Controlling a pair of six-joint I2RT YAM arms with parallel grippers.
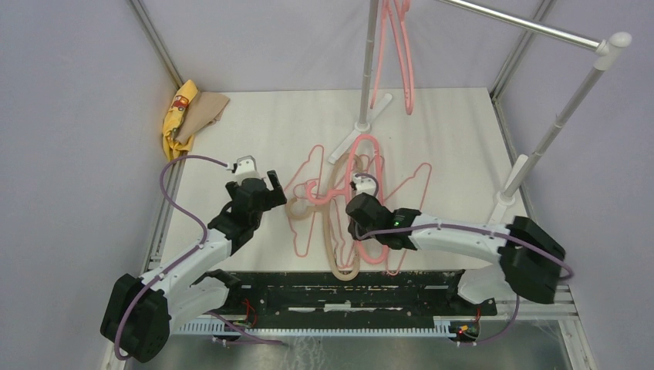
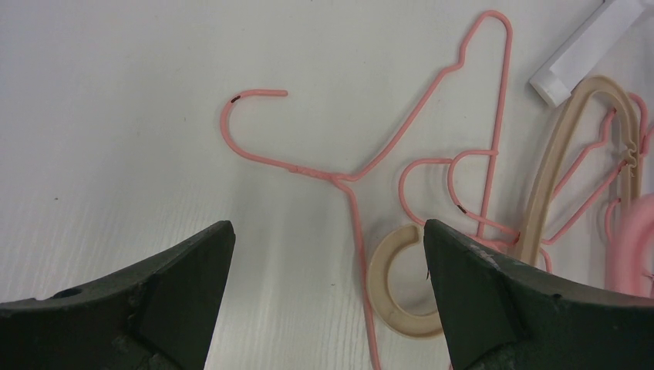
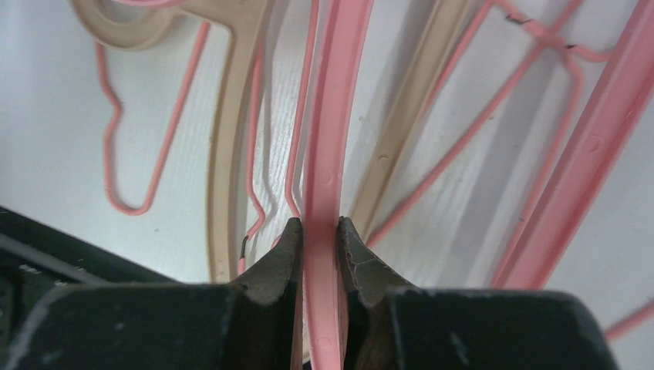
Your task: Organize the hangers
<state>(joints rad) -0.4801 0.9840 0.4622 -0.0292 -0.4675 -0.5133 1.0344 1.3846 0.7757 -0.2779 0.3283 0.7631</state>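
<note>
White table [image 1: 254,123], bare along its left half. At the back and right, a white-and-silver rail stand [image 1: 524,27], with a few pink hangers [image 1: 401,62] hooked over its rail near the far upright. At the table's middle, just in front of the stand's foot, a tangled pile of hangers [image 1: 305,231] lying flat and overlapping: thin wire, thicker plastic, thick beige.

In the far left corner, a yellow cloth [image 1: 179,116] touching a tan cloth [image 1: 210,106].

Right gripper [image 3: 318,231]: over the pile, clenched on the bar of a thick pink plastic hanger [image 3: 332,139], one finger pressed to each side. Just left of that bar, a beige hanger [image 3: 227,154] and thin pink wire.

Left gripper [image 2: 328,231]: released, jaws spread wide, grasping nothing, above the pile's left edge. Between the jaws, a thin pink wire hanger [image 2: 355,177] flat on the table, hook pointing left, beside a beige hook [image 2: 389,285].
</note>
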